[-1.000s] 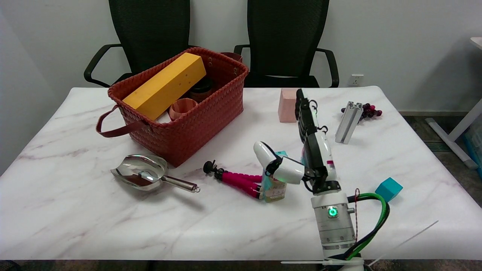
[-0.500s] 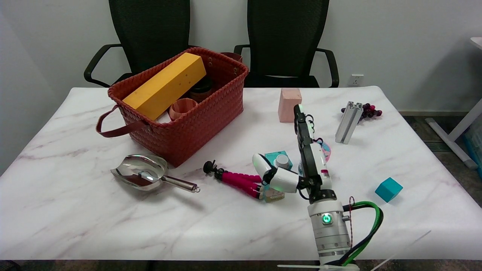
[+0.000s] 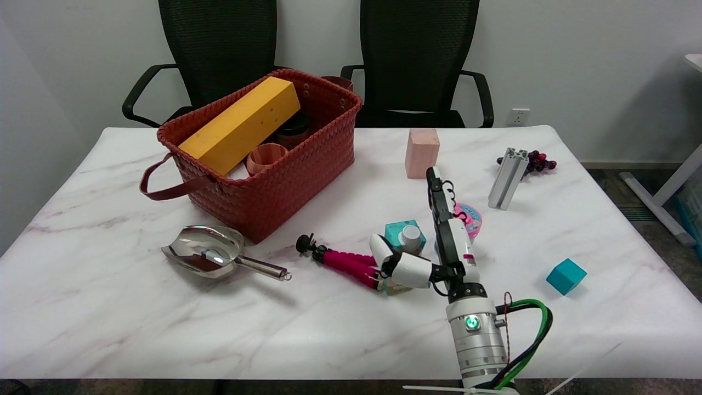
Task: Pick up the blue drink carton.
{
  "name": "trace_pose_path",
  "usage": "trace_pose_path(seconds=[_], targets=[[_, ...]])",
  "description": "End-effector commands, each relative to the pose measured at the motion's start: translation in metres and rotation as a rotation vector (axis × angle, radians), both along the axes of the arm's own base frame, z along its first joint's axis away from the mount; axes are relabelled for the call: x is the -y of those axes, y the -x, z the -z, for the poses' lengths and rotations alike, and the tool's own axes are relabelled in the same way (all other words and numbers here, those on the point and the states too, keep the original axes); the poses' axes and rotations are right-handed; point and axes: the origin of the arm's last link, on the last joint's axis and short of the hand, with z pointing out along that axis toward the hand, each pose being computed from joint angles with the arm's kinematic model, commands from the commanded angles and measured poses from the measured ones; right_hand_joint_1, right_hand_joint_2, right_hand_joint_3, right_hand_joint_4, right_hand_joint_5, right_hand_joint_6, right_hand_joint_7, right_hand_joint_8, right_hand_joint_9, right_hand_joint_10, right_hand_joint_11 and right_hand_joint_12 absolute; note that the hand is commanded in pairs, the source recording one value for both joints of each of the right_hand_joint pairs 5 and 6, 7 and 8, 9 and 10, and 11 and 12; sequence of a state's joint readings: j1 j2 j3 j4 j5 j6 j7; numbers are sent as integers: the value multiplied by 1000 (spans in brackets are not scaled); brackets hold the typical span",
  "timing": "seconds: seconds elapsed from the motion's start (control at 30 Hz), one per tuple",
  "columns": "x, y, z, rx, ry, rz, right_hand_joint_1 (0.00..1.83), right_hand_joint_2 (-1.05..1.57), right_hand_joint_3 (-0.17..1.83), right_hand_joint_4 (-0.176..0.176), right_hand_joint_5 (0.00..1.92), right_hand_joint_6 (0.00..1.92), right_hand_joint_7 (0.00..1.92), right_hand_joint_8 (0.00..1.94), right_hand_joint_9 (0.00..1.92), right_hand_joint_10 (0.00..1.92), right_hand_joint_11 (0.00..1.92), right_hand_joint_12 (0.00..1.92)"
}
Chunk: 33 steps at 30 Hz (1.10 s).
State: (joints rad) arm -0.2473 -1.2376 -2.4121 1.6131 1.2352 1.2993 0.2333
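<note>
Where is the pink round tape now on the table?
In the head view the pink round tape lies flat on the table's right half, just right of the right hand, between the blue drink carton and the aluminium profile.

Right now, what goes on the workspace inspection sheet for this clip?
Surface: white marble-pattern table, no spills seen.
Job's things: blue drink carton upright, white cap showing, beside the pink tripod.
Clutter: red woven basket holding a yellow block; metal scoop; pink block; aluminium profile; grapes; pink tape roll; teal cube.
Hands: right hand at the carton, fingers extended, thumb in front of it; grip not confirmed.
Cables: green and black cables loop at the wrist.
Surroundings: two black chairs, wall socket.
</note>
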Motion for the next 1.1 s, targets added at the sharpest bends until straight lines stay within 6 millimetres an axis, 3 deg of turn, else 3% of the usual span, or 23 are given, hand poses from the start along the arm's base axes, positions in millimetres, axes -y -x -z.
trace_pose_path(seconds=[0.03,1.1], targets=[[0,11,0,16,8,62,1139,476,849,0,0,0,0,0,0,0,0,0],[14,31,-3,73,-43,113,1133,471,922,0,0,0,0,0,0,0,0,0]])
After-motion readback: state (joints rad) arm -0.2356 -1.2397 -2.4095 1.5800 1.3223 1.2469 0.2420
